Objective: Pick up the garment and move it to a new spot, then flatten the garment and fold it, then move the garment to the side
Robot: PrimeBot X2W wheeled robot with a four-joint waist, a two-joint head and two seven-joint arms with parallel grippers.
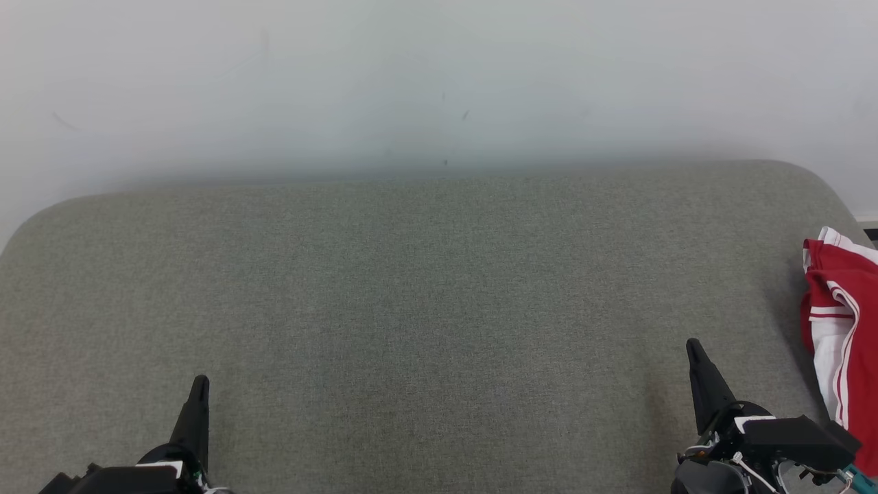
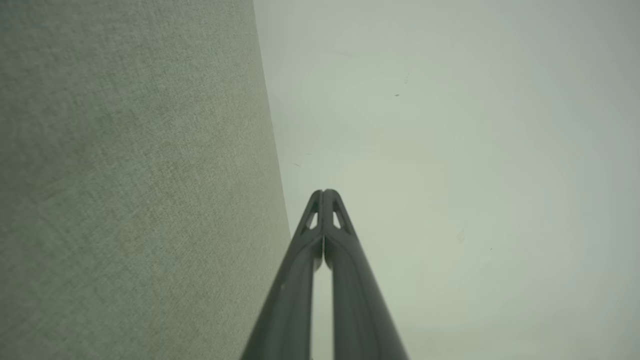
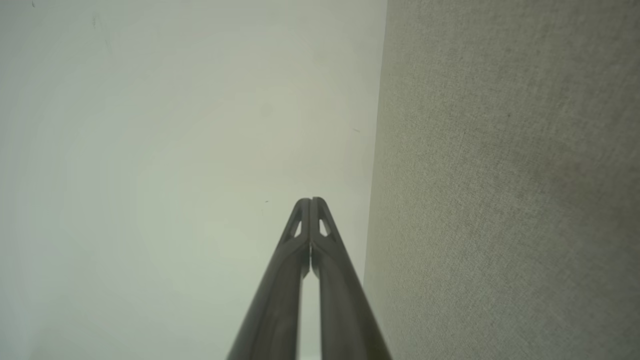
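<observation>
The wall (image 1: 439,82) is seen across 12 o'clock in the head view. The grey, cloth-covered tabletop (image 1: 411,288) is spread below it from 9 to 3 o'clock.

The red-and-white garment (image 1: 847,322) is found between 3 and 4 o'clock, bunched at the tabletop's right edge and cut off by the frame. Loose folds and white stripes can be made out, but whether it is folded cannot be told.

The garment lies at the side, which is where the task's last step would leave it. The same heap would equally suit a garment waiting to be picked up. Which of the two stages this is cannot be settled from these views.

The left pincer (image 1: 199,381) is held low at 7 o'clock, well apart from the garment. The right pincer (image 1: 693,345) is held low at 5 o'clock, near the garment but not touching it. Both are pointed toward 12 o'clock, the right one leaned slightly toward 11. In each wrist view the two fingers are pressed together at the tips with nothing gripped between them. They are aimed at the wall, with the tabletop running alongside.
</observation>
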